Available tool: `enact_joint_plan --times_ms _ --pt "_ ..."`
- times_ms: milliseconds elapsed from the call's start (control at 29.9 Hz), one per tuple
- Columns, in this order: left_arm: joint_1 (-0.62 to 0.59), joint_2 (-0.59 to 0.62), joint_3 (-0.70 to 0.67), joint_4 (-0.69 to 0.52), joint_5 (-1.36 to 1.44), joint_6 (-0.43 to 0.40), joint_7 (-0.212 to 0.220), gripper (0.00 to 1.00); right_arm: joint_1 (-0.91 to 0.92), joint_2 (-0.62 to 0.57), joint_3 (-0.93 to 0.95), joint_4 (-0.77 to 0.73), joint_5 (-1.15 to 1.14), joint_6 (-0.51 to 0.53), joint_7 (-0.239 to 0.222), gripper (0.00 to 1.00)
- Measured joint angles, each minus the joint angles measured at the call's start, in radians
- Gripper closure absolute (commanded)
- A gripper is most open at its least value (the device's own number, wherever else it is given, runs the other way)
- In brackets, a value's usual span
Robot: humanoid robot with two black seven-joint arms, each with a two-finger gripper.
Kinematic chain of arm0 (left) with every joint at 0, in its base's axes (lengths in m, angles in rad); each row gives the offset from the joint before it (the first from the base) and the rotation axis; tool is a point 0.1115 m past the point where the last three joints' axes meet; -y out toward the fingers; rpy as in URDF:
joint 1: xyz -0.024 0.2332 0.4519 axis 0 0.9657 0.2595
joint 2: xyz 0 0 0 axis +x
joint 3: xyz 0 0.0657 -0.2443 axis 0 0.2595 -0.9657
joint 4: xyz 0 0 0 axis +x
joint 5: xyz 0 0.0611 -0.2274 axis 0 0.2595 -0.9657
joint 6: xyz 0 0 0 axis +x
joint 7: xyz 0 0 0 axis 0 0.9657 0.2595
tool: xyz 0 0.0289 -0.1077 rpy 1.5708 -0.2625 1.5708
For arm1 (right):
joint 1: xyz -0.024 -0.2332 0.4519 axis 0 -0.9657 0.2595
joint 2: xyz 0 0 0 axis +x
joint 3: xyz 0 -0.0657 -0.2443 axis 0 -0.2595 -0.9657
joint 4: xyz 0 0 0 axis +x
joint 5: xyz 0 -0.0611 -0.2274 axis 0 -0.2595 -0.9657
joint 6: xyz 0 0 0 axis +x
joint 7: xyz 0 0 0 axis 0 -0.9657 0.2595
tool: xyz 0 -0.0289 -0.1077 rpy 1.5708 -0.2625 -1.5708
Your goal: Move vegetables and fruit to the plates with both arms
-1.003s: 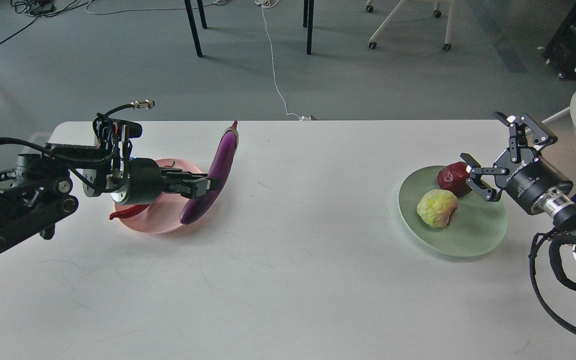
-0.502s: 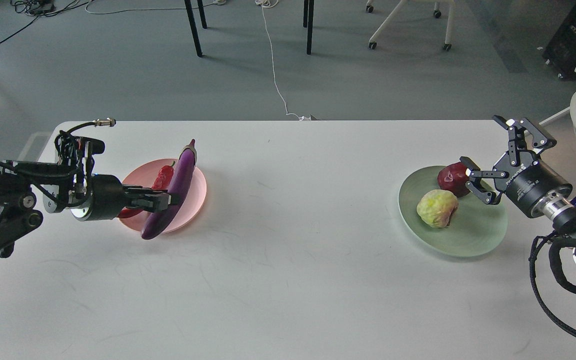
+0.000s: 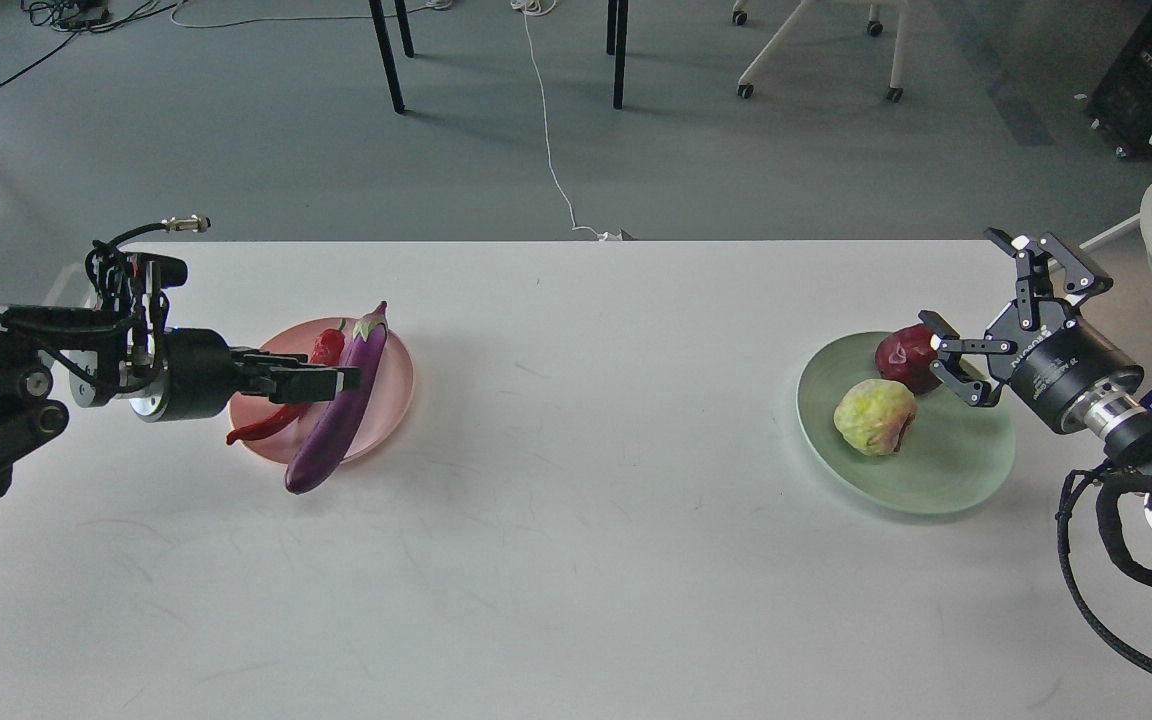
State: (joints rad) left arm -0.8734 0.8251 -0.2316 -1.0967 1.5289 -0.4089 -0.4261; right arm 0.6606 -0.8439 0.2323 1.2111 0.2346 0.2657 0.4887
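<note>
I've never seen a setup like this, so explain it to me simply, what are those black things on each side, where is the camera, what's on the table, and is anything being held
The picture comes from a camera in a robot's head, looking forward and down at a white table. The black jointed things are its two arms, each ending in a two-finger gripper.

The left gripper reaches over a pink plate and meets a long purple eggplant, which lies across the plate with its lower end over the rim. Whether the fingers still pinch it is unclear. A red chili pepper lies beside it.

The right gripper is open, its fingers right beside a dark red fruit without clamping it. That fruit and a yellow-green fruit sit on a green plate.
</note>
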Motion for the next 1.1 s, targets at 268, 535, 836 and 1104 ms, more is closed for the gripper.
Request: enact_joint_plan --times_ms 268,535,836,1104 --pt "-0.079 -0.022 -0.104 0.000 -0.243 0.014 -0.022 0.02 0.039 0.002 0.005 -0.006 -0.001 0.002 0.000 0.02" --pt "0.000 -0.149 -0.160 -0.008 -0.823 0.263 -0.062 0.02 0.054 0.013 0.008 -0.007 -0.002 -0.017 0.000 0.02" --pt "0.300 -0.306 -0.498 -0.019 -0.954 0.344 -0.050 0.01 0.053 0.065 0.009 -0.012 -0.002 -0.102 0.000 0.02" --pt "0.476 -0.409 -0.737 -0.017 -0.955 0.169 0.081 0.02 0.042 0.066 0.000 -0.002 -0.002 -0.095 0.000 0.02"
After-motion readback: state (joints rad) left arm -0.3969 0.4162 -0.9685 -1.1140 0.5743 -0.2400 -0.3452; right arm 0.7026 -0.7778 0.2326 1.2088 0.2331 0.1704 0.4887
